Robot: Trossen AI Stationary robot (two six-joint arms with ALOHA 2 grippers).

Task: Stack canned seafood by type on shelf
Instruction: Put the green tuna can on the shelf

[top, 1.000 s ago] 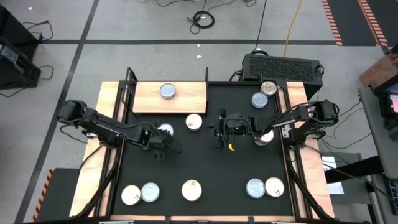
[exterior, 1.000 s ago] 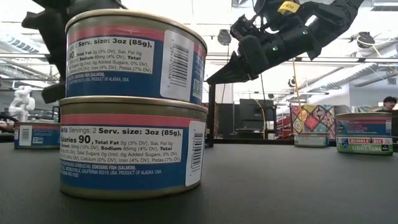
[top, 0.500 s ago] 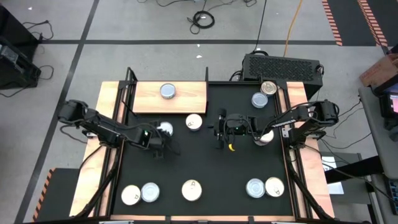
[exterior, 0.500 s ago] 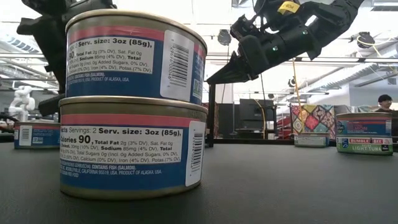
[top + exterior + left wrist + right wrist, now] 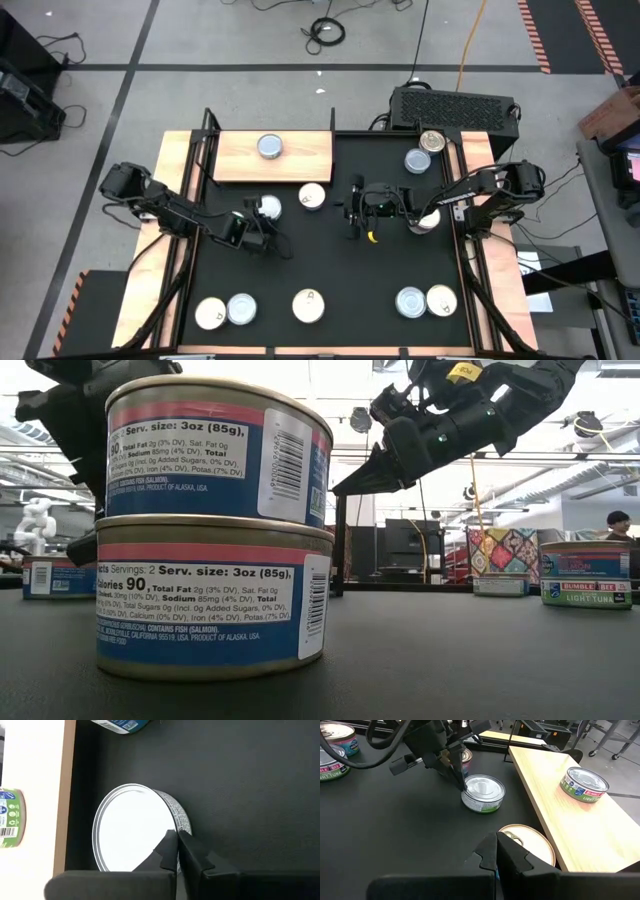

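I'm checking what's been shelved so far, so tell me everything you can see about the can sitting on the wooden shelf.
The can is a small, flat, round tin that looks like metal. It has a silvery ringed top and a green and white label reading light tuna. It stands upright and unopened, alone on the light wood shelf, midway along the board but close to its back edge. Nothing is stacked on it, and only the board touches it.

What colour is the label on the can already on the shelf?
Green, on the can on the shelf; right wrist view shows it best.
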